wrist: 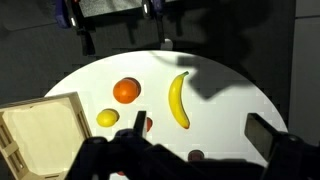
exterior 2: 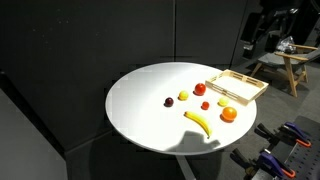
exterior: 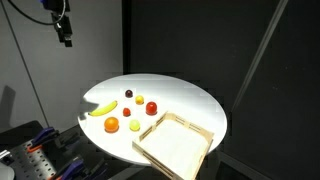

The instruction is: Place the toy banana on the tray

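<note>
The yellow toy banana (exterior: 102, 107) lies flat on the round white table near its edge, and also shows in the other exterior view (exterior 2: 199, 122) and the wrist view (wrist: 180, 98). The light-wood tray (exterior: 173, 143) sits empty at the table's rim, away from the banana, and also shows in the other exterior view (exterior 2: 237, 87) and the wrist view (wrist: 40, 135). My gripper (exterior: 64, 30) hangs high above and beside the table. In the wrist view its fingers (wrist: 200, 130) are spread open with nothing between them.
An orange ball (exterior: 111, 125) and a small round yellow fruit (exterior: 136, 126) lie between the banana and the tray. A red fruit (exterior: 152, 108) and two small dark red fruits (exterior: 128, 94) lie further in. Dark panels stand behind the table (exterior: 190, 100).
</note>
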